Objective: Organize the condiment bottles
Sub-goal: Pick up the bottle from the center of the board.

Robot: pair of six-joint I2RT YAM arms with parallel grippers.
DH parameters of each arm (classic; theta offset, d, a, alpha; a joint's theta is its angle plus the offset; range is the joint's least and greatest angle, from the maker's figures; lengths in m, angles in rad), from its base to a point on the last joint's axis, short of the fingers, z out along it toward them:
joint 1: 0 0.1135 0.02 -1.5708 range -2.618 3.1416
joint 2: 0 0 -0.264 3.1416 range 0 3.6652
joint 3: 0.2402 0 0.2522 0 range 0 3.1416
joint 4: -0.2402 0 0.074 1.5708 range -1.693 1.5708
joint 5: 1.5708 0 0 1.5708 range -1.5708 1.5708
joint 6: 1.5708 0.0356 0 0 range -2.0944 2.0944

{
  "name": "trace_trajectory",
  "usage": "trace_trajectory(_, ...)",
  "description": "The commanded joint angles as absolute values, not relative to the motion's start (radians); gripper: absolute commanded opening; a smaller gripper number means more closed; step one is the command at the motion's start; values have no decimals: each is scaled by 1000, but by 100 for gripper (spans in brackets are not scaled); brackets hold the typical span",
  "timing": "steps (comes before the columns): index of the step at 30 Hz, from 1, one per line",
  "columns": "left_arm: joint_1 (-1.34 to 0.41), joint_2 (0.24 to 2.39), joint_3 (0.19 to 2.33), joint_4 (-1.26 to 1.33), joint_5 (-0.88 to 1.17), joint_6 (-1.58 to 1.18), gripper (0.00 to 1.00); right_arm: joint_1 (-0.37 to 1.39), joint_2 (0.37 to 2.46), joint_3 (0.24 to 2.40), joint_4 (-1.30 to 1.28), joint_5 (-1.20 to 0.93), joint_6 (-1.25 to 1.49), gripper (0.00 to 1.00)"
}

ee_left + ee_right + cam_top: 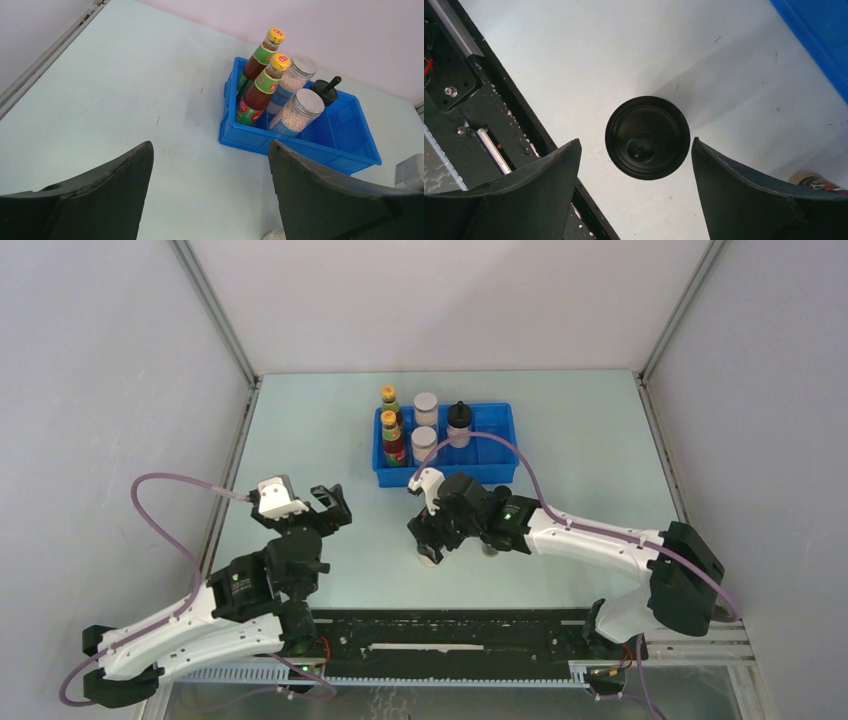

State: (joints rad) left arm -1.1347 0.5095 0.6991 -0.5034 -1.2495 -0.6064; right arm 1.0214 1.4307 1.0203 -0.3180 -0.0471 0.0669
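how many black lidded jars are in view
2. The first black-lidded jar stands in the blue tray; the second black-lidded jar stands on the table below the right gripper. Others may be hidden.

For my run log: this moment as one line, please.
left gripper: open, empty | right gripper: open, above black-lidded jar on table | tray: five bottles

The pale green table (300,420) bears a blue tray (490,476), a black-lidded jar (647,137) and a small vial (810,178).
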Motion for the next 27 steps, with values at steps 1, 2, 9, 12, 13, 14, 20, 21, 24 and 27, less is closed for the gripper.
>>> trace_trajectory(1, -1140, 498, 681, -482, -1255, -634, 89, 1010, 1455, 1068, -284, -70, 72, 90)
trace_trajectory(2, -1140, 497, 679, -482, -1252, -633, 89, 1007, 1461, 1067, -280, -71, 71, 90)
trace_trajectory(9, -1140, 482, 668, -477, -1244, -632, 89, 988, 1485, 1068, -274, -89, 76, 90)
trace_trajectory(12, -1140, 472, 663, -469, -1242, -631, 89, 984, 1495, 1068, -272, -95, 77, 90)
trace_trajectory(13, -1140, 471, 662, -467, -1243, -629, 89, 983, 1499, 1067, -270, -98, 77, 90)
trace_trajectory(14, -1140, 469, 661, -464, -1243, -628, 89, 980, 1502, 1068, -270, -101, 77, 90)
trace_trajectory(20, -1140, 471, 660, -453, -1237, -621, 89, 972, 1517, 1068, -266, -104, 79, 85)
trace_trajectory(21, -1140, 472, 660, -451, -1236, -621, 89, 969, 1518, 1066, -267, -106, 79, 84)
trace_trajectory(24, -1140, 473, 657, -449, -1235, -621, 89, 964, 1523, 1068, -267, -107, 80, 80)
trace_trajectory(27, -1140, 472, 658, -447, -1235, -618, 89, 955, 1529, 1068, -265, -113, 82, 74)
